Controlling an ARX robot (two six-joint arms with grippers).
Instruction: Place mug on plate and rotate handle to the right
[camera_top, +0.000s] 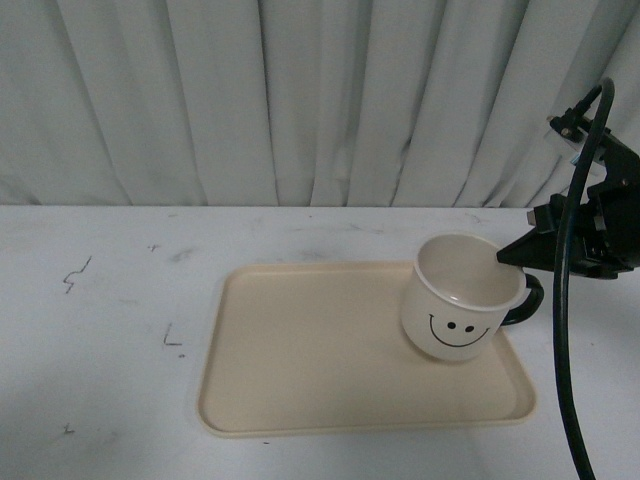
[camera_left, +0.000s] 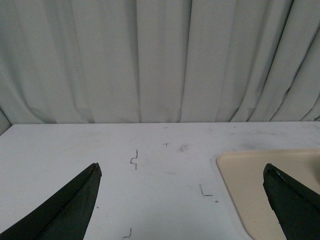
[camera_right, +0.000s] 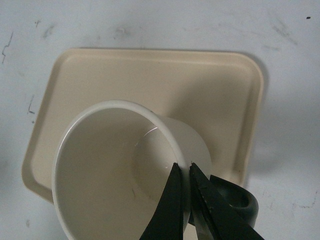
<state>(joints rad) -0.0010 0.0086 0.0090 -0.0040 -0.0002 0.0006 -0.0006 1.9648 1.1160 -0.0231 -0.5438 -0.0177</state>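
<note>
No brand or readable text anywhere; only marking is the black smiley face (camera_top: 452, 327) on the mug (camera_top: 462, 298), facing the camera, plus a few pen scribbles on the white table (camera_top: 100, 330). Mug is empty, held tilted just over the plate (camera_top: 310, 360) at its right end, near the far right corner. Plate holds nothing. Handle (camera_top: 527, 300) sticks out to the right, past the plate's edge. Right gripper (camera_right: 187, 187) is pinched narrow on the mug's rim just above the handle, one finger inside, one outside. Left gripper (camera_left: 182, 192) spread wide, empty, over bare table left of the plate.
</note>
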